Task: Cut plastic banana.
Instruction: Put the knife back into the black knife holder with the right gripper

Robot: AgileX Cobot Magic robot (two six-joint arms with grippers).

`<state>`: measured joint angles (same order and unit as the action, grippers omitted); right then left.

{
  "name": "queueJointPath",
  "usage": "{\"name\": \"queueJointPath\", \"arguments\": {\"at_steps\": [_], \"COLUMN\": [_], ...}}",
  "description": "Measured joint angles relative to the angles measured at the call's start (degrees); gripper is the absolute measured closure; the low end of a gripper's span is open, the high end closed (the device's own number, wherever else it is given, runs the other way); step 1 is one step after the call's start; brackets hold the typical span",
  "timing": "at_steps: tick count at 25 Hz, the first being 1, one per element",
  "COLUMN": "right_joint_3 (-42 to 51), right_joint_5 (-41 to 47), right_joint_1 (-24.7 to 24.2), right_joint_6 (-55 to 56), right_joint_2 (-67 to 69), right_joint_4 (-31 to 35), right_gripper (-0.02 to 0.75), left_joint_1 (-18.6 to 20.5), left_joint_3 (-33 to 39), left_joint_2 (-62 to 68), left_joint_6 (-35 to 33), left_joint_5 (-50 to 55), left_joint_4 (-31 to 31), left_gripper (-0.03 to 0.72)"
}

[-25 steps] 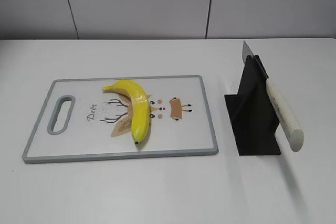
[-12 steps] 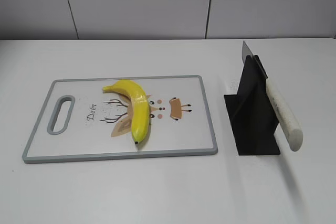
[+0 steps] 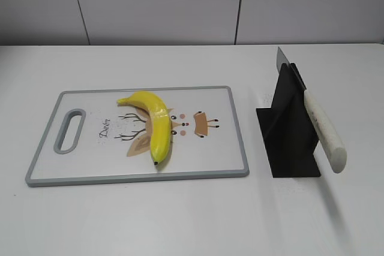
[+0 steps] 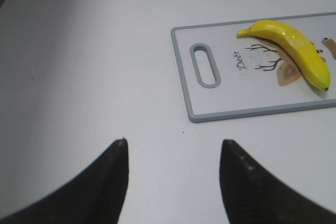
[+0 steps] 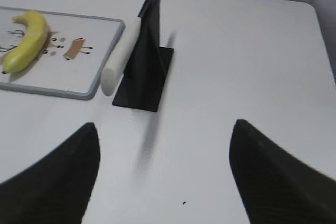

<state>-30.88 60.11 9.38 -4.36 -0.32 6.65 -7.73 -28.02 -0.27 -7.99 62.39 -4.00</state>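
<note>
The plastic banana [image 3: 154,125] lies on the grey-rimmed cutting board [image 3: 234,124], near its middle, dark tip toward the front. It also shows in the left wrist view [image 4: 294,52] and the right wrist view [image 5: 27,39]. A knife with a white handle [image 3: 324,129] rests in a black stand [image 3: 287,131] right of the board; it shows in the right wrist view too [image 5: 123,53]. My left gripper [image 4: 173,148] is open and empty over bare table, left of the board. My right gripper [image 5: 164,129] is open and empty, in front of the stand. Neither gripper shows in the exterior view.
The cutting board has a handle slot [image 3: 70,130] at its left end and a deer drawing under the banana. The white table [image 3: 180,214] runs back to a grey panelled wall [image 3: 180,4].
</note>
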Motion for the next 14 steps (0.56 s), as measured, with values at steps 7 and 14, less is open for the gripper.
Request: {"name": "queueJointPath", "arguments": {"at_steps": [7,14], "right_joint_3": [0.0,0.0], "right_joint_5": [-0.22,-0.33], "right_joint_1": [-8.39,-8.39], "right_joint_6": [0.0,0.0], "right_joint_2": [0.0,0.0], "right_joint_4": [0.12,0.61], "right_gripper": [0.15,0.15], "left_joint_1": [0.0,0.0], "left_joint_3": [0.0,0.0], "left_joint_2": [0.0,0.0], "left_joint_6": [0.0,0.0], "left_joint_5": [0.0,0.0], "left_joint_4": [0.0,0.0], "left_gripper": [0.173,0.175]}}
